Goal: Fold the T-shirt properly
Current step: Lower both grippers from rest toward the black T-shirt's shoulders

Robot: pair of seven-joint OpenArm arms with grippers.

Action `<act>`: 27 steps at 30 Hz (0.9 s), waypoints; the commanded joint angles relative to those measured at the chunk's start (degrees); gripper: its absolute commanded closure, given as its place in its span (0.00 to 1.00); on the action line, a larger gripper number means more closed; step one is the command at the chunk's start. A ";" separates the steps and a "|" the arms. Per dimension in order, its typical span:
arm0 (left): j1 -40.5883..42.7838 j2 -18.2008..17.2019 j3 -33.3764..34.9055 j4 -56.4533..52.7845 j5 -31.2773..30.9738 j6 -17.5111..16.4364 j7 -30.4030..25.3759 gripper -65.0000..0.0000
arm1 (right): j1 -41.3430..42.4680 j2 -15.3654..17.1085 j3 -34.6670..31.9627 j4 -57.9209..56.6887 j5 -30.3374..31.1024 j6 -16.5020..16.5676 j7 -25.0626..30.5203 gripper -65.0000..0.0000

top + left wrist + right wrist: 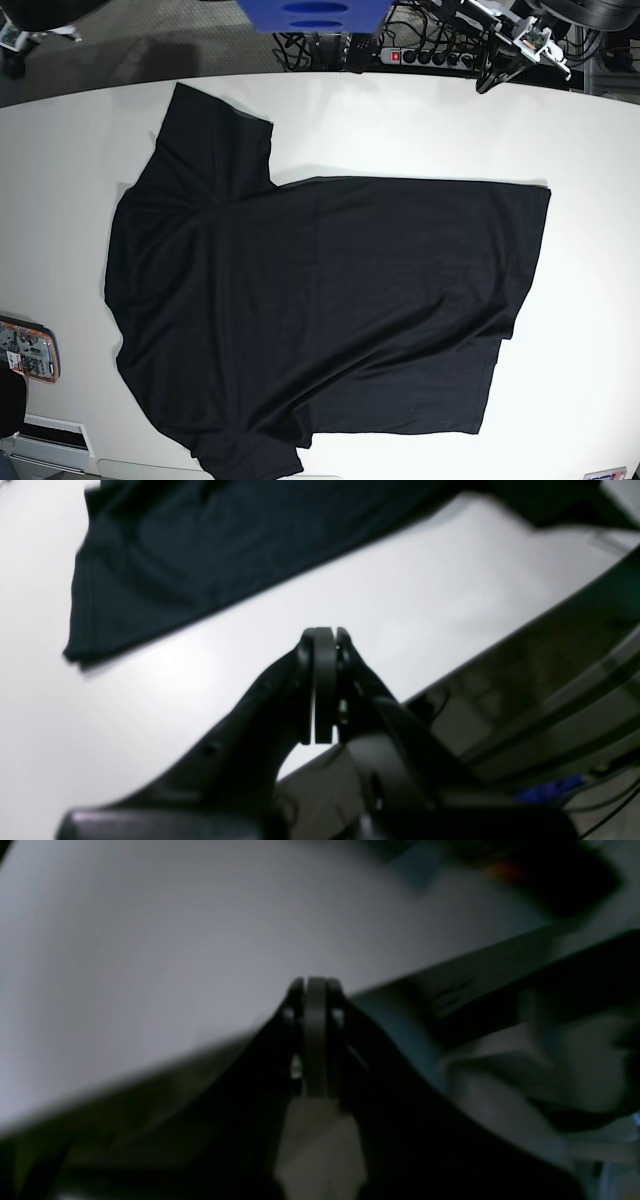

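The black T-shirt (320, 300) lies spread flat on the white table (420, 130), neck end to the left, hem to the right, one sleeve toward the far edge and one at the near edge. Both arms show partly at the top edge of the base view. In the left wrist view my left gripper (324, 632) is shut and empty above bare table; a corner of the T-shirt (225, 550) lies beyond it, apart from the fingers. In the blurred right wrist view my right gripper (316, 982) is shut and empty over the table's edge; no shirt shows there.
A small orange-rimmed device (25, 350) lies at the table's left edge. A blue object (310, 15), a power strip and cables (430, 55) are behind the far edge. The table's rim (450, 680) runs just right of my left gripper.
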 commanded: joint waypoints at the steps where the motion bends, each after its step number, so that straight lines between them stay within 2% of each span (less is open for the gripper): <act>1: -0.29 -0.46 -0.32 0.60 -0.24 0.22 -2.71 1.00 | 0.87 0.97 1.09 0.91 -0.38 0.11 3.27 1.00; 8: -2.48 4.55 -7.79 0.60 -0.15 0.22 -10.27 1.00 | 1.84 0.97 1.27 0.47 -0.38 0.11 11.45 1.00; 14: -5.74 7.10 -10.69 0.60 -0.15 0.22 -10.01 1.00 | 1.84 0.88 0.92 0.64 -0.47 0.11 17.87 1.00; 22: -8.73 7.37 -10.60 0.69 -0.15 0.22 -10.01 1.00 | 1.84 0.88 -3.66 7.85 -0.55 0.19 17.78 1.00; 25: -9.78 10.00 -10.78 0.69 -0.24 0.22 -10.01 1.00 | 1.84 0.88 -5.85 12.34 -0.55 0.19 17.34 1.00; 27: -11.63 12.55 -10.95 0.69 -0.06 0.22 -9.74 1.00 | 1.84 0.88 -7.17 13.83 -0.55 0.19 14.26 1.00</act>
